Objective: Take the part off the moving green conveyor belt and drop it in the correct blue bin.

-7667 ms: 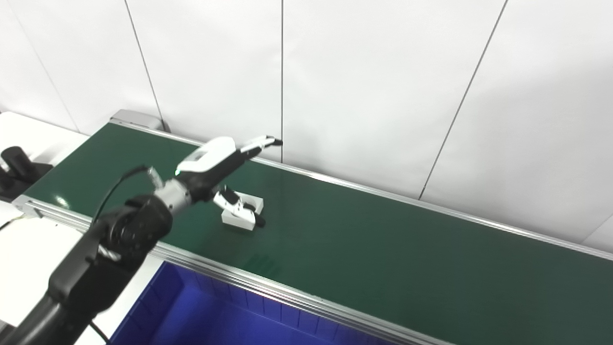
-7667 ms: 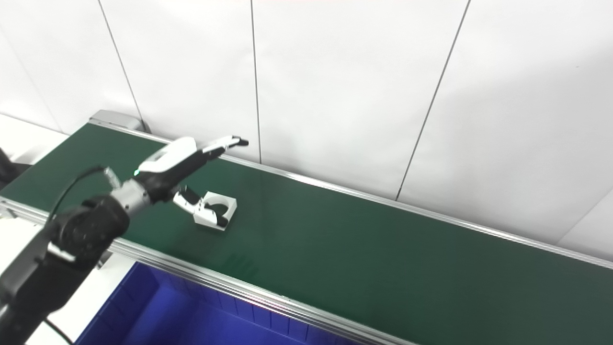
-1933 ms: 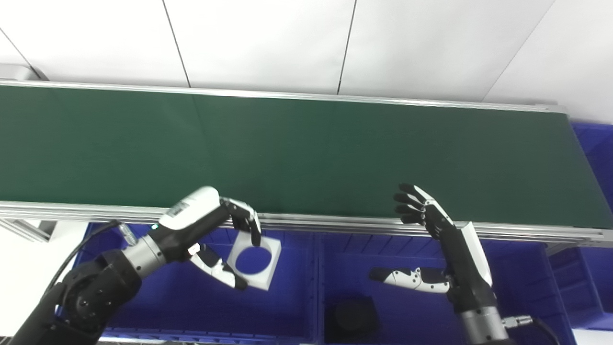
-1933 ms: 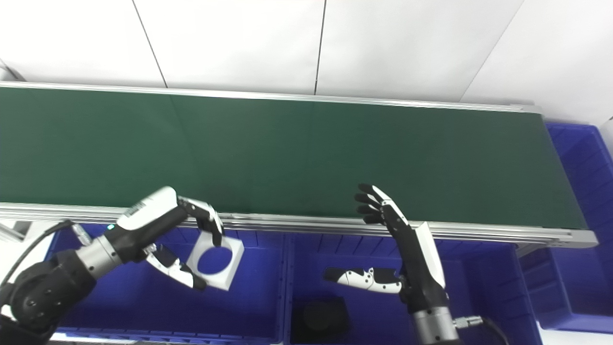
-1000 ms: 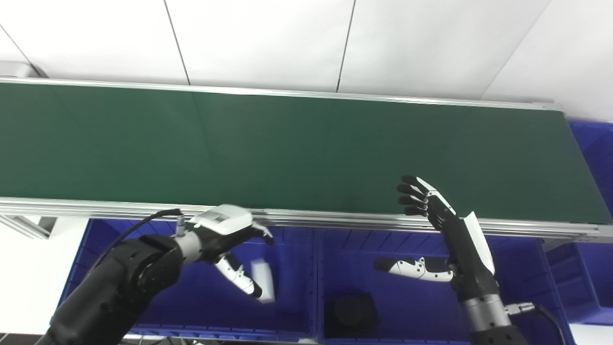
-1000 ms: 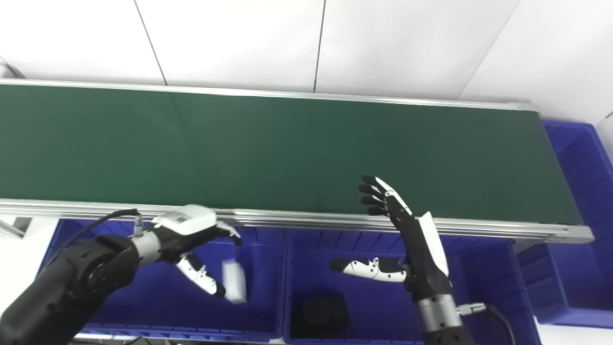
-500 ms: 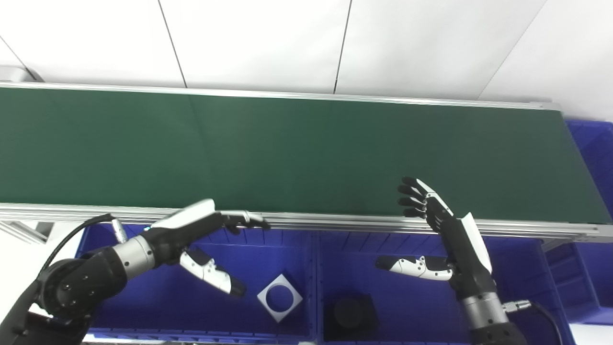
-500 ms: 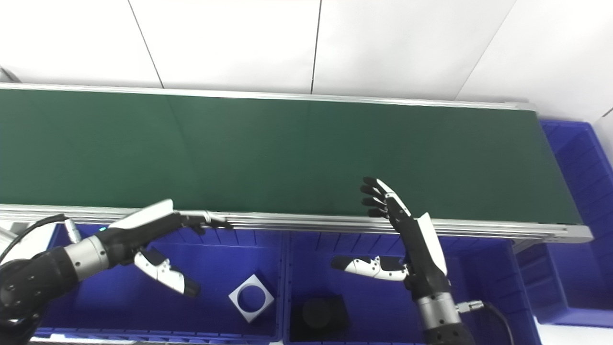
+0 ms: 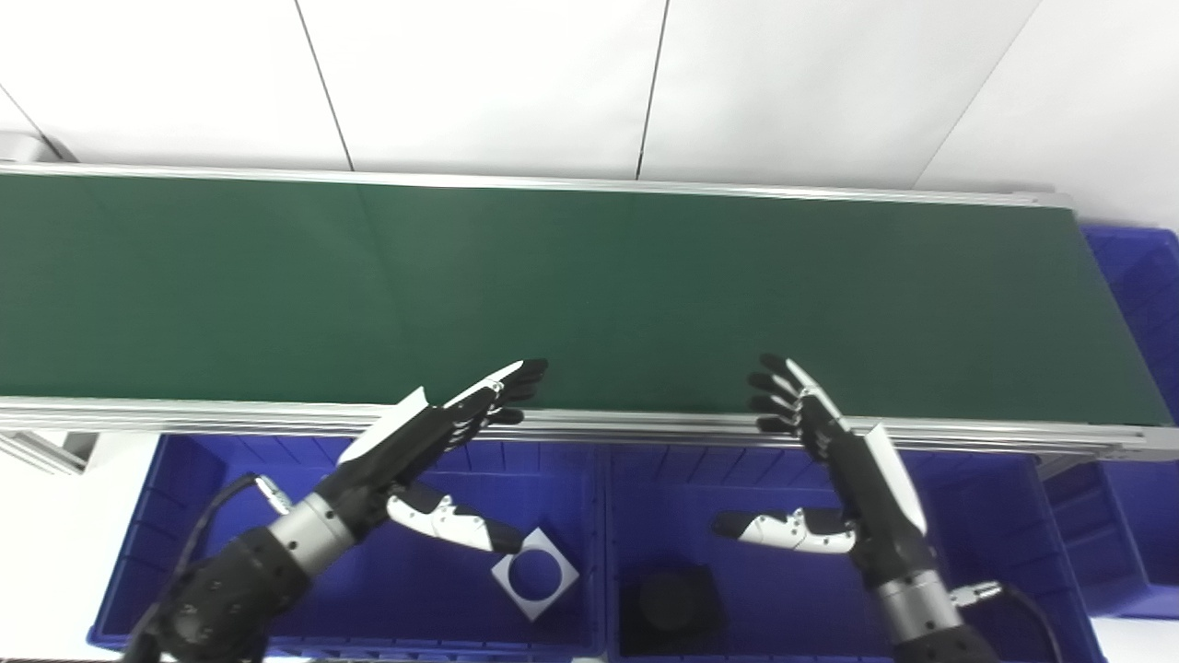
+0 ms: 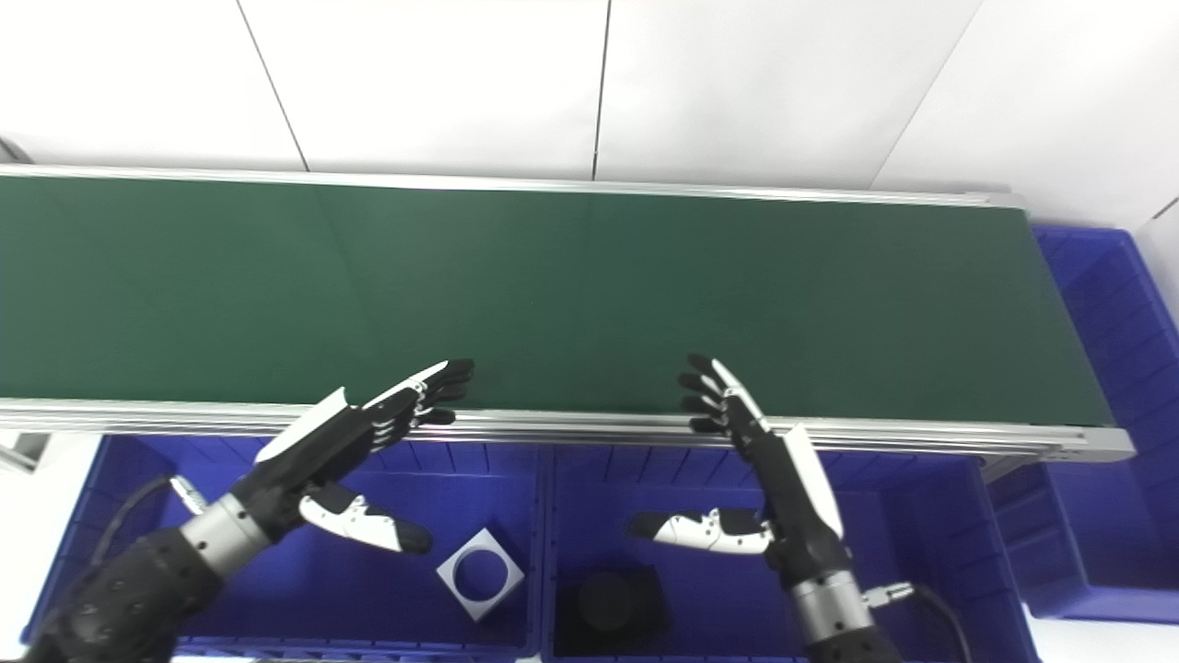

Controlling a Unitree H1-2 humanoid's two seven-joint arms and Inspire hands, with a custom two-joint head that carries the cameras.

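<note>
The white square part with a round hole lies flat on the floor of the left blue bin, near its right wall. My left hand hovers open above that bin, fingers stretched toward the green conveyor belt and thumb just left of the part. My right hand is held open over the middle blue bin, fingers up at the belt's near rail. No part shows on the belt.
A black square part with a round boss sits in the middle bin. Another blue bin stands past the belt's right end. An aluminium rail runs between belt and bins. White wall panels rise behind.
The left hand has let go of the white part, which dropped into the left bin and lies still. That hand has since risen and turned its fingers toward the belt. The right hand barely moved.
</note>
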